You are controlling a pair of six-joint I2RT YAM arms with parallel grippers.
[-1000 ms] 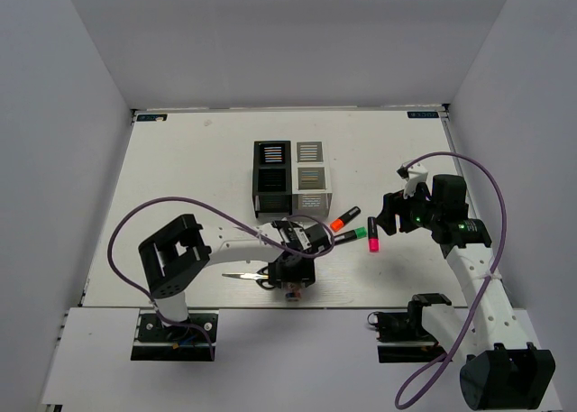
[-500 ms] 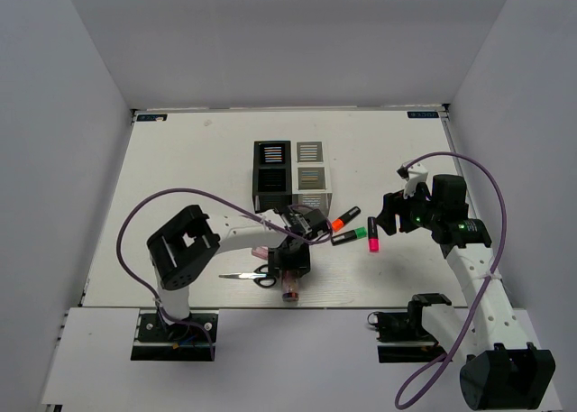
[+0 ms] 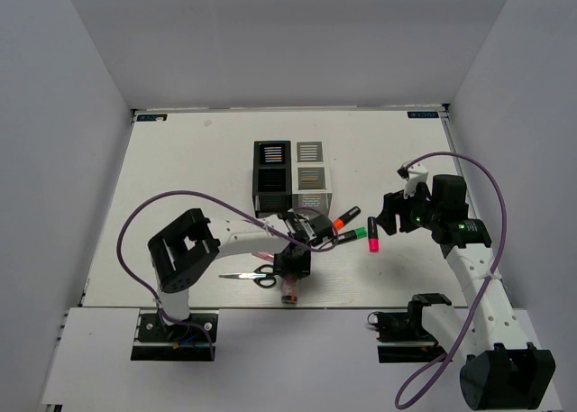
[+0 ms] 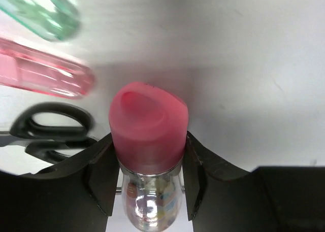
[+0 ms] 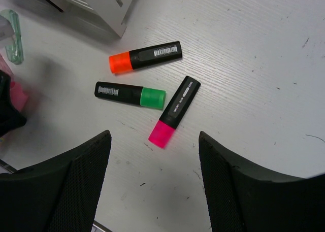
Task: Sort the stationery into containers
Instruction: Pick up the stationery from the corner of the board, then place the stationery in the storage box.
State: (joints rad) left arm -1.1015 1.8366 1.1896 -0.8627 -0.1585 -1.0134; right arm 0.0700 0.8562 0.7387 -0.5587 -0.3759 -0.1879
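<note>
Left arm has swung inward and dropped its left gripper (image 4: pixel 148 135) over the pink cylinder tube (image 4: pixel 150 201), which lies near the table's near edge, just beside the black-handled scissors (image 4: pixel 51 133). Jaws flank the pink cap and touch both sides: grasping the tube, likely there because the cap gives the broadest hold. Right gripper (image 5: pixel 154 140) unmoved, splayed wide and empty above the three highlighters (image 5: pixel 144 57), probably waiting its turn. Containers (image 3: pixel 290 178) side by side, farther back. Lift not begun, by the look.

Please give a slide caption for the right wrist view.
Open right end effector hovering over orange-capped highlighter, green-capped highlighter and pink-capped highlighter on the white table.
</note>
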